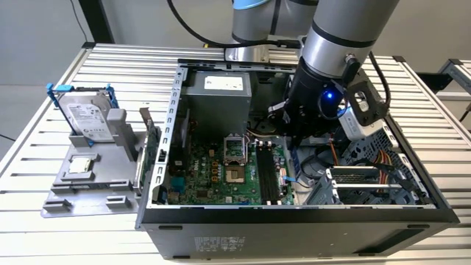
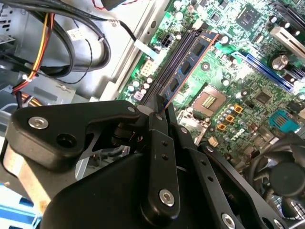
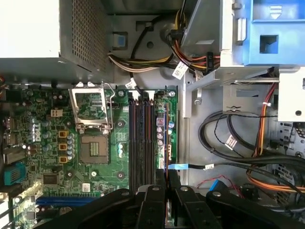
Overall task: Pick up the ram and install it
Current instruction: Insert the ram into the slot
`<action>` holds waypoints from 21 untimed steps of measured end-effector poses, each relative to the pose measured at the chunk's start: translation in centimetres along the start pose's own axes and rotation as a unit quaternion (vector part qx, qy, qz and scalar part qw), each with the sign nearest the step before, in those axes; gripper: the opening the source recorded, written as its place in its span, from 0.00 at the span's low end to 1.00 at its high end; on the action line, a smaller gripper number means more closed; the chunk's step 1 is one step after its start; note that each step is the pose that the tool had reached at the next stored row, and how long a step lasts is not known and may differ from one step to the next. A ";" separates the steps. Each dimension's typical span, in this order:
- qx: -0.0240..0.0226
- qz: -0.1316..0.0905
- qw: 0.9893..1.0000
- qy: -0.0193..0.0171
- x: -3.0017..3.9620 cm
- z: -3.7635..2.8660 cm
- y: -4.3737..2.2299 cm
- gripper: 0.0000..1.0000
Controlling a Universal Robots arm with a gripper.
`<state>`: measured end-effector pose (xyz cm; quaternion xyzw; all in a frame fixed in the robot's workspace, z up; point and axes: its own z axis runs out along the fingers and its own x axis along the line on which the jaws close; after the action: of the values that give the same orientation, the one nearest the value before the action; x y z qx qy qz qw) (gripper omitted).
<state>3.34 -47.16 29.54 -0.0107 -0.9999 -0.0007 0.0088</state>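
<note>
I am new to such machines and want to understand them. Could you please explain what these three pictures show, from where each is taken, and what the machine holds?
The exterior view, taken from a camera off the arm, shows a robot arm reaching into an open computer case on a slatted metal table. Beside the case, on the exterior view's left, a grey tray carries a hard drive and a small square processor chip.

Both wrist views come from cameras riding on the arm, looking past the black gripper at the green motherboard. The gripper is shut on the ram, a thin stick held in the air near the long memory slots beside the open processor socket.
</note>
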 end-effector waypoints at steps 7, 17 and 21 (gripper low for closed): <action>0.000 0.000 1.000 0.000 0.45 0.96 -0.01 0.00; 0.000 0.000 1.000 0.000 0.49 2.79 -0.01 0.00; 0.000 0.000 1.000 0.000 0.48 3.52 0.00 0.00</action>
<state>2.80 -47.15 26.03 -0.0105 -0.9999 -0.0007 0.0086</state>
